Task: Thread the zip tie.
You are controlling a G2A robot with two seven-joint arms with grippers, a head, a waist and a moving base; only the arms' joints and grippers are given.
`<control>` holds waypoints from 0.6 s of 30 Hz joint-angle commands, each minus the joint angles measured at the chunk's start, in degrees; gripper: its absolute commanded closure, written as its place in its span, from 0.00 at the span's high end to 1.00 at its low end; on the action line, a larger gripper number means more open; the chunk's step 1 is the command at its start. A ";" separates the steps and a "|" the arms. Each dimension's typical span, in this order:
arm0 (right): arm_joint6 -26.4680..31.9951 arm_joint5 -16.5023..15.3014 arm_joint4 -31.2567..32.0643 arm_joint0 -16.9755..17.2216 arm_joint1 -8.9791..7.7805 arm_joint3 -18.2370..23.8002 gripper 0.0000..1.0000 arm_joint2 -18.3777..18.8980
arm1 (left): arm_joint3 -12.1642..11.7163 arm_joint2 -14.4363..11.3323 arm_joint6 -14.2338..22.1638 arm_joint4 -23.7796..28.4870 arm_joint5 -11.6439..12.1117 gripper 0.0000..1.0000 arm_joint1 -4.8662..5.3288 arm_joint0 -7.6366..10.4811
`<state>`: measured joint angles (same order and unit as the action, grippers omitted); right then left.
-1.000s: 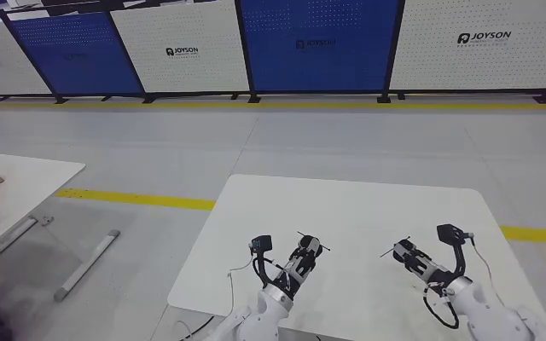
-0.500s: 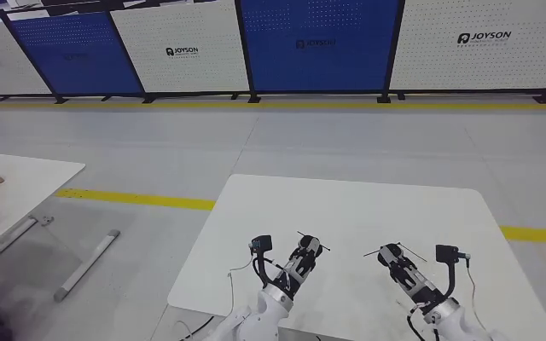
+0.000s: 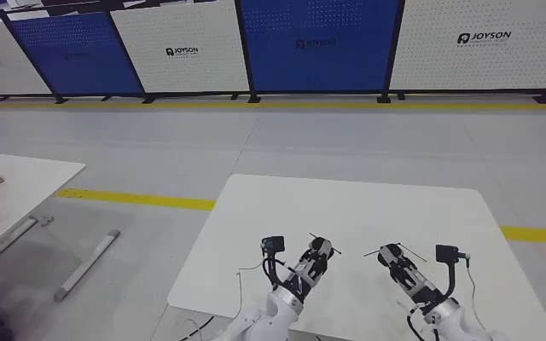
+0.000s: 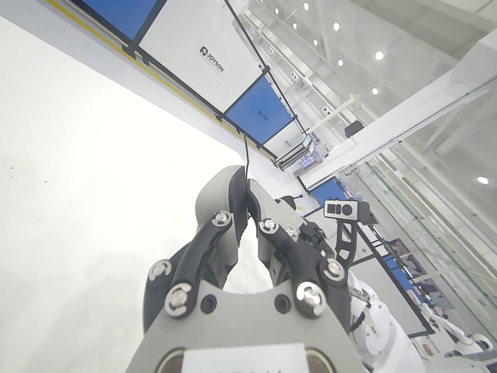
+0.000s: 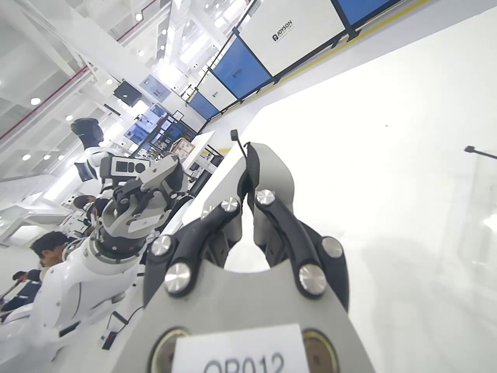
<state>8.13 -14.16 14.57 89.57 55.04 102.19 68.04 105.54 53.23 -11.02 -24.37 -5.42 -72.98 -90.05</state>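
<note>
The left gripper [image 3: 321,247] is seen clenched on a black zip tie [image 4: 246,153] at the lower centre of the top view, over the white table [image 3: 358,200]; to its right, the right gripper [image 3: 389,253] is clamped on a second zip tie [image 5: 240,146].

Both our arms sit low and side by side, the left arm [image 3: 286,298] angled toward the right arm [image 3: 431,294], so the grippers lean toward each other but stay apart. Our left gripper [image 4: 245,180] is pinched tight on a thin zip tie [image 4: 246,153]. Our right gripper [image 5: 248,157] is clamped the same way on a second zip tie [image 5: 237,140].
</note>
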 commanded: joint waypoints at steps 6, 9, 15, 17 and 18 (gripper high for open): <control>0.00 0.00 0.00 0.00 0.00 0.00 0.00 0.00 | -1.31 -1.10 -0.25 -0.38 -1.19 0.00 -0.35 0.99; -0.48 -0.49 -1.37 0.11 0.18 0.13 0.00 -0.17 | -1.31 -1.10 -0.25 -0.38 -1.19 0.00 -0.35 0.99; -5.60 -4.30 -4.96 0.64 1.40 -0.24 0.00 -2.50 | -1.31 -1.10 -0.25 -0.38 -1.19 0.00 -0.35 0.99; -6.65 -4.25 -4.44 0.59 1.88 -0.29 0.00 -4.03 | -1.31 -1.10 -0.25 -0.38 -1.19 0.00 -0.35 0.99; -6.48 -3.99 -4.28 0.56 1.99 -0.26 0.00 -4.47 | -1.31 -1.10 -0.25 -0.38 -1.19 0.00 -0.35 0.99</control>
<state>1.55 -18.43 10.14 90.17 56.94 101.91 63.95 104.23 52.13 -11.27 -24.74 -6.61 -73.32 -89.06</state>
